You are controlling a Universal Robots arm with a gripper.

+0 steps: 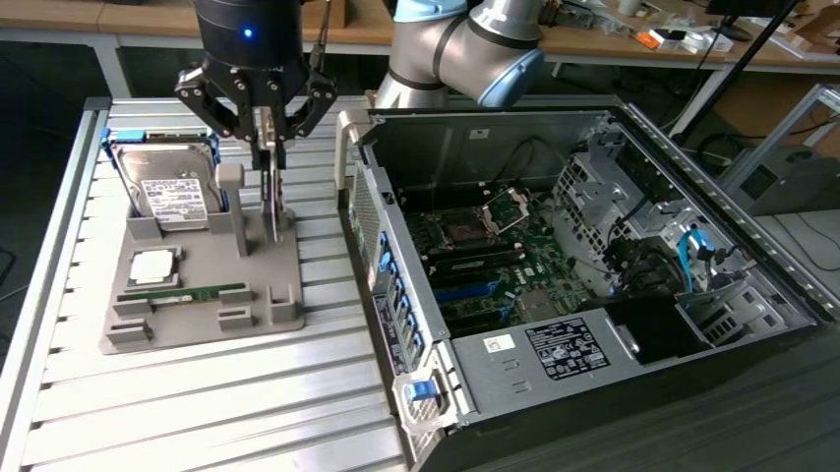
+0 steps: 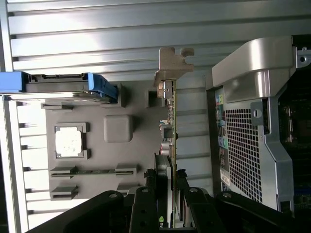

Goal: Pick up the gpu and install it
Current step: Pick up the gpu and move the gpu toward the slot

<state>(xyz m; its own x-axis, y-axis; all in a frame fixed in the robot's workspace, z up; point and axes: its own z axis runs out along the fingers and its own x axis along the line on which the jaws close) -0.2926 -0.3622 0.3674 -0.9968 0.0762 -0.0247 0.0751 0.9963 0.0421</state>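
The gpu (image 1: pixel 273 208) is a thin dark card held upright and edge-on, hanging over the right side of the grey holder tray (image 1: pixel 197 329) in the exterior view. My gripper (image 1: pixel 270 138) is shut on its upper edge, one finger on each face. In the wrist view the gpu (image 2: pixel 171 121) runs away from my gripper (image 2: pixel 167 182), ending in its silvery bracket (image 2: pixel 173 60). Whether the card's lower edge still touches the tray I cannot tell. The open computer case (image 1: pixel 577 265) stands at the exterior view's right, with the motherboard (image 1: pixel 479 265) exposed.
The tray also holds a hard drive (image 1: pixel 171 187) in a blue caddy, a square processor (image 1: pixel 153 264) and a green memory stick (image 1: pixel 184 292). These show again in the wrist view: hard drive (image 2: pixel 63 82), processor (image 2: pixel 69 141). The case's perforated wall (image 2: pixel 243 150) is close beside the card.
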